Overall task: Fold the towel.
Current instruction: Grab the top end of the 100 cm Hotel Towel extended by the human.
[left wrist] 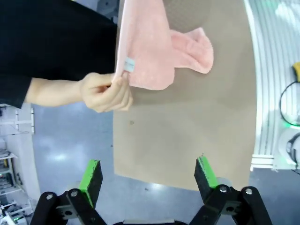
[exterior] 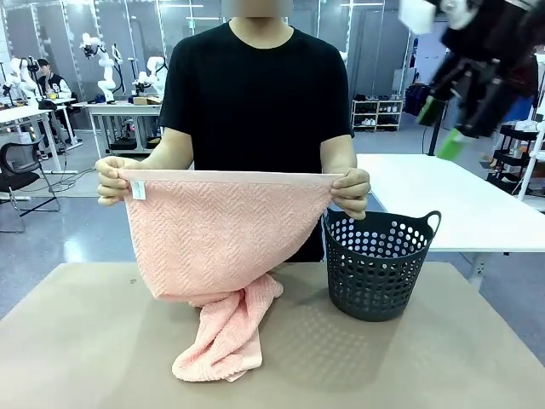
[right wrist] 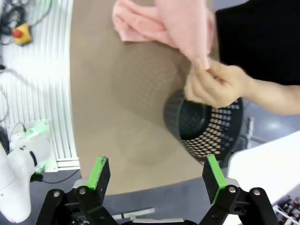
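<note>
We see a person in a black T-shirt (exterior: pixel 255 94) at the far side of the brown table (exterior: pixel 443 366), at 12 o'clock in the front view. The person holds the pale salmon-pink terry towel with a herringbone weave (exterior: pixel 213 226) stretched by its top hem. 1 hand (exterior: pixel 115 181) pinches the corner at 9 o'clock, beside the small white tag (exterior: pixel 138 189), and the other hand (exterior: pixel 352 192) pinches the corner toward 3 o'clock. The towel hangs upright, its lower end bunched on the table at 6 o'clock. The dark perforated plastic basket (exterior: pixel 379 271) stands on the table just beside the towel, at its 4 o'clock. Our left gripper (left wrist: pixel 147 178) hovers off the table's edge, its green pads (left wrist: pixel 91 176) spread wide apart, with nothing between them. Our right gripper (right wrist: pixel 157 176) is likewise wide open and empty, well apart from the towel
</note>
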You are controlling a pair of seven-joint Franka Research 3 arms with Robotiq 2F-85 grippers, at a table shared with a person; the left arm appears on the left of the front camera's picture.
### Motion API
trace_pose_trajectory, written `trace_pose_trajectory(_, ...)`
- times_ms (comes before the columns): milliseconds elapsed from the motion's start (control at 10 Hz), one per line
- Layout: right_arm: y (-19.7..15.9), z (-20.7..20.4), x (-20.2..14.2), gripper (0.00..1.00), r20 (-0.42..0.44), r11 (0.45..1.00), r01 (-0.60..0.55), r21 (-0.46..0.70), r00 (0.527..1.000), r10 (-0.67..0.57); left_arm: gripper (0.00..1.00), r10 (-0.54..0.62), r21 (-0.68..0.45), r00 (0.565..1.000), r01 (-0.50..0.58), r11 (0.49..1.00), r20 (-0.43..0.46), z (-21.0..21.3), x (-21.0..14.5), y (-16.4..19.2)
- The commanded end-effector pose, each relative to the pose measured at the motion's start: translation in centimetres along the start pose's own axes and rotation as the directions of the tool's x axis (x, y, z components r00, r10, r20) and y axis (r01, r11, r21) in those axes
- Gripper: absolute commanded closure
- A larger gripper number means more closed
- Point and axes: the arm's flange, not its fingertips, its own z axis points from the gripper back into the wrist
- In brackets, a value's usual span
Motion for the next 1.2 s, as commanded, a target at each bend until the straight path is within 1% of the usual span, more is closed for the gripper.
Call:
trace_pose_trajectory(0,-1.7,-0.9,3.2,0.0,-0.082,0.998,0.052,-0.025,0.995,-0.054,0.0,-0.006,-0.06,0.995,0.0,0.998,-0.104,-0.6,3.1,2.5)
trace_pose_trajectory(200,-2.5,-2.1,7.5,0.0,-0.088,0.998,0.021,-0.065,0.996,-0.027,0.0,-0.038,-0.054,0.992,0.032,0.998,-0.123,-3.0,8.3,4.6)
trace_pose_trajectory(300,-2.7,-2.8,9.0,0.0,-0.088,0.996,-0.007,-0.087,0.996,0.0,0.0,-0.041,-0.059,0.992,0.034,0.998,-0.118,-4.3,10.3,5.0)
trace_pose_trajectory(400,-3.0,-3.6,10.1,0.0,-0.088,0.995,-0.018,-0.101,0.996,0.01,0.0,-0.023,-0.054,0.99,0.016,0.998,-0.139,-5.8,11.8,5.1)
trace_pose_trajectory(500,-3.3,-4.2,10.9,0.0,-0.077,0.995,-0.03,-0.099,0.997,0.023,0.0,-0.021,-0.074,0.99,0.011,0.997,-0.138,-7.2,12.9,4.9)
trace_pose_trajectory(600,-3.4,-4.8,11.5,0.0,-0.081,0.992,-0.057,-0.114,0.996,0.048,0.0,0.0,-0.066,0.986,-0.012,0.998,-0.168,-8.3,13.9,4.6)
trace_pose_trajectory(800,-3.9,-5.5,12.3,0.0,-0.077,0.988,-0.097,-0.118,0.993,0.089,0.0,0.001,-0.039,0.987,-0.008,0.999,-0.161,-9.6,14.8,4.8)
trace_pose_trajectory(900,-3.9,-6.0,12.5,0.0,-0.08,0.99,-0.089,-0.109,0.994,0.081,0.0,-0.003,-0.047,0.987,-0.005,0.999,-0.161,-9.8,15.0,4.7)
trace_pose_trajectory(1000,-4.0,-6.9,12.7,0.0,-0.076,0.993,-0.08,-0.092,0.994,0.073,0.0,-0.027,-0.056,0.986,0.018,0.998,-0.162,-11.0,15.2,4.8)
trace_pose_trajectory(1100,-4.0,-8.0,12.7,0.0,-0.082,0.994,-0.081,-0.078,0.994,0.074,0.0,-0.02,-0.069,0.986,0.009,0.998,-0.165,-12.3,15.1,5.1)
